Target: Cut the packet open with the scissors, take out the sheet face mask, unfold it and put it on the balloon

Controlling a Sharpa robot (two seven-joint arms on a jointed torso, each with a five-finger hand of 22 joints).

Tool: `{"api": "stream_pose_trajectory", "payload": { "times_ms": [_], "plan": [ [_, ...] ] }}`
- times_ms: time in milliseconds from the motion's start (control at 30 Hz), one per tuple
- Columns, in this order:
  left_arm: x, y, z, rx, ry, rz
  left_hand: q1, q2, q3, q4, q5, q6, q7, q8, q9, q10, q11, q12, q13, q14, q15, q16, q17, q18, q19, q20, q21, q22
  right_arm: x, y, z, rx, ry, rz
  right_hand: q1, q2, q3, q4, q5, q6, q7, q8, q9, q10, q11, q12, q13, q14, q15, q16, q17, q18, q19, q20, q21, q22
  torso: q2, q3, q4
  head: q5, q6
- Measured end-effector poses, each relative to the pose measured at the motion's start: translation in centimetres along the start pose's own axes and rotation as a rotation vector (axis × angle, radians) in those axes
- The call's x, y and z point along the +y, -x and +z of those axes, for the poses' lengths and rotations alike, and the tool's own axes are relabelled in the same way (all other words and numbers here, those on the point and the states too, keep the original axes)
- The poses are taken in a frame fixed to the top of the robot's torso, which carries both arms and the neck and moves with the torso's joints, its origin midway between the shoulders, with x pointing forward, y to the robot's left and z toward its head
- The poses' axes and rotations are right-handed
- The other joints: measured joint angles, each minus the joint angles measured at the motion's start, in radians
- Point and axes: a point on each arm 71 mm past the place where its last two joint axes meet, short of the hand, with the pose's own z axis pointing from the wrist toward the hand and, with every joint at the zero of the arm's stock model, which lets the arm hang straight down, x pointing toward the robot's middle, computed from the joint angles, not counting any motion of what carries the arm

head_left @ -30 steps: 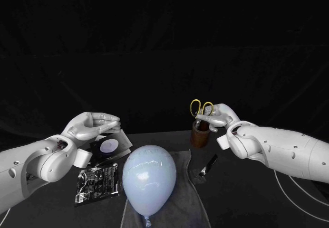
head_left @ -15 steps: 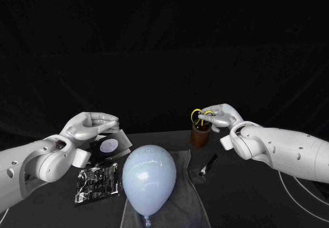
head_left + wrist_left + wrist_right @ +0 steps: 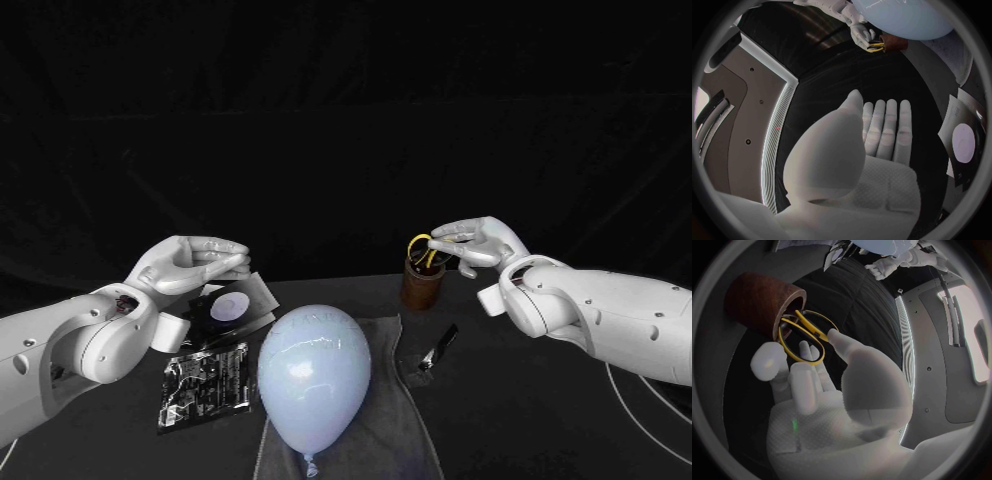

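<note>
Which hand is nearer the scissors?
Right. The right hand grips the scissors by their handles at the cup; the left hand is far off, across the balloon.

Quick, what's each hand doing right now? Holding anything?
Left hand: open, holding nothing.
Right hand: pinches the scissors by their handles, blades down in the cup.

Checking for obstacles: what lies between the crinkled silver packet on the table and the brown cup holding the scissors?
In the head view, the pale blue egg-shaped balloon lies between them, resting on a grey cloth.
</note>
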Motion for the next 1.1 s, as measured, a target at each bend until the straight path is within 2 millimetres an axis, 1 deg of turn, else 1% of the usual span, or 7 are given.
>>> {"api": "stream_pose_trajectory", "payload": {
  "times_ms": [267, 467, 533, 600, 700, 933, 1100],
  "plan": [
    [0.0, 0.0, 0.0, -0.001, 0.001, -0.001, -0.008, 0.0, 0.0, 0.0, 0.0, -0.003, 0.003, -0.004, -0.002, -0.004, 0.004, -0.007, 0.0, 0.0, 0.0, 0.004, 0.002, 0.0, 0.0, 0.0, 0.0, 0.0, 0.7, 0.6, -0.5, -0.003, 0.018, 0.006, -0.007, -0.007, -0.065, 0.018, 0.0, -0.027, -0.005, -0.017, -0.007, -0.039, -0.001, 0.0, 0.0, 0.0, 0.0, 0.0, -0.013, 0.0, -0.012, 0.006, -0.042, -0.024, 0.0, 0.0, -0.0003, 0.0, 0.003],
    [0.0, 0.0, 0.1, -0.002, 0.001, -0.002, -0.012, -0.004, 0.0, 0.0, 0.0, -0.007, 0.007, -0.008, -0.003, -0.007, 0.007, -0.01, 0.0, 0.0, 0.0, 0.005, 0.003, 0.0, 0.0, 0.0, 0.001, 0.0, 1.4, 1.1, -0.9, -0.005, 0.037, 0.017, -0.007, -0.007, -0.09, 0.024, 0.0, -0.032, -0.007, -0.017, -0.008, -0.049, 0.0, 0.011, 0.003, 0.0, 0.0, -0.004, -0.044, 0.016, -0.028, 0.008, -0.078, -0.04, 0.0, -0.0003, 0.0, 0.0, 0.004],
    [0.0, 0.0, 0.1, -0.002, 0.001, -0.002, -0.012, -0.004, 0.0, 0.0, 0.0, -0.011, 0.004, -0.009, -0.005, -0.007, 0.007, -0.01, 0.0, 0.0, 0.0, 0.008, 0.003, 0.0, 0.004, -0.004, 0.005, 0.0, 1.5, 1.3, -1.0, -0.008, 0.043, 0.028, 0.008, 0.008, -0.097, 0.022, 0.0, -0.029, -0.004, -0.017, -0.007, -0.049, 0.0, 0.025, 0.005, -0.011, 0.011, -0.032, -0.099, 0.018, -0.064, 0.009, -0.145, -0.07, 0.0, -0.0006, 0.0003, 0.003, 0.005],
    [0.1, 0.0, 0.1, -0.002, 0.001, -0.003, -0.012, -0.004, 0.0, 0.0, 0.0, -0.011, 0.004, -0.01, -0.005, -0.007, 0.007, -0.01, 0.0, 0.0, 0.0, 0.008, 0.004, 0.0, 0.005, -0.005, 0.005, 0.0, 1.8, 1.6, -1.1, -0.016, 0.05, 0.048, 0.025, 0.025, -0.099, 0.019, 0.0, -0.022, 0.002, -0.017, -0.006, -0.049, 0.0, 0.036, 0.007, -0.026, 0.014, -0.047, -0.132, 0.031, -0.083, 0.01, -0.181, -0.086, -0.001, -0.001, 0.0006, 0.006, 0.005],
    [0.1, -0.1, 0.2, -0.002, 0.001, -0.004, -0.012, -0.004, 0.0, 0.0, 0.0, -0.011, 0.003, -0.01, -0.006, -0.007, 0.007, -0.01, 0.0, 0.012, -0.004, 0.017, 0.007, -0.001, 0.025, -0.012, 0.017, 0.002, 2.3, 2.1, -1.1, -0.031, 0.063, 0.082, 0.05, 0.05, -0.105, 0.014, 0.0, -0.006, 0.001, -0.017, -0.006, -0.044, 0.004, 0.055, 0.008, -0.068, 0.011, -0.092, -0.222, 0.049, -0.136, 0.011, -0.286, -0.137, -0.001, -0.0014, 0.0007, 0.011, 0.005],
    [0.1, -0.2, 0.3, -0.002, 0.002, -0.007, -0.012, -0.004, 0.016, -0.005, 0.0, -0.014, -0.001, -0.01, -0.006, 0.004, -0.004, -0.01, 0.0, 0.062, -0.021, 0.03, 0.014, 0.004, 0.07, -0.036, 0.038, 0.009, 3.5, 2.6, -1.1, -0.045, 0.094, 0.15, 0.072, 0.072, -0.109, 0.01, 0.0, 0.012, -0.006, -0.009, -0.006, -0.011, -0.005, 0.088, 0.011, -0.091, 0.005, -0.125, -0.283, 0.049, -0.159, 0.007, -0.349, -0.173, -0.001, -0.0019, 0.0011, 0.014, 0.008],
    [0.2, -0.1, 0.4, -0.004, 0.003, -0.007, -0.003, 0.004, 0.041, -0.002, 0.0, 0.007, -0.021, -0.006, -0.006, 0.03, -0.021, -0.01, 0.0, 0.113, -0.038, 0.035, 0.019, 0.01, 0.111, -0.061, 0.064, 0.017, 4.7, 1.5, -1.4, -0.012, 0.12, 0.199, 0.114, 0.113, -0.086, -0.017, 0.0, 0.052, -0.01, 0.0, -0.009, 0.036, -0.013, 0.114, 0.01, -0.169, -0.004, -0.245, -0.471, 0.07, -0.202, -0.002, -0.449, -0.23, -0.001, -0.0021, 0.001, 0.019, 0.01]
  ]
}}
